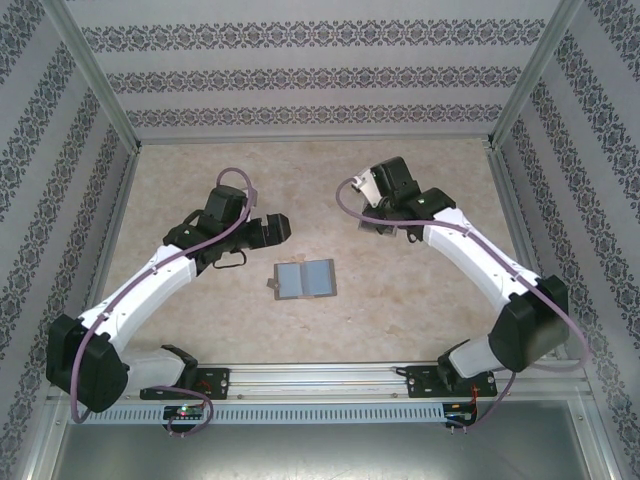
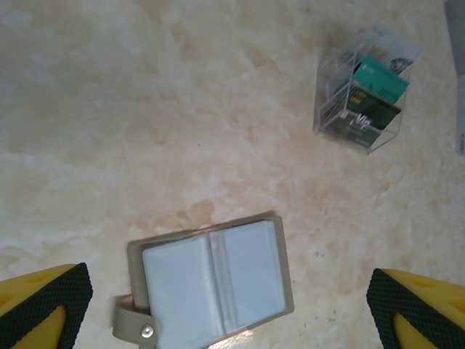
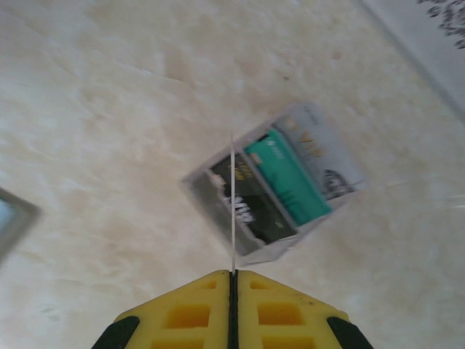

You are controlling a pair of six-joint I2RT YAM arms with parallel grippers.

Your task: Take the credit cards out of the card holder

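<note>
The left hand [image 1: 272, 228] hangs wide open just above the card holder [image 1: 305, 280], unfolded flat mid-way across the table [image 1: 420, 320] with seemingly bare sleeves, while the right hand [image 3: 233, 276] pinches a thin credit card [image 3: 232, 203] edge-on over the clear case [image 3: 280, 182], probably to deposit it.

A lab robot cell. An aluminium frame [image 1: 96, 80] holds patterned wall panels [image 1: 300, 75] around a marble-look desk [image 1: 400, 300], with left arm [image 1: 150, 285] and right arm [image 1: 470, 255] bolted at its rail [image 1: 320, 378].
</note>
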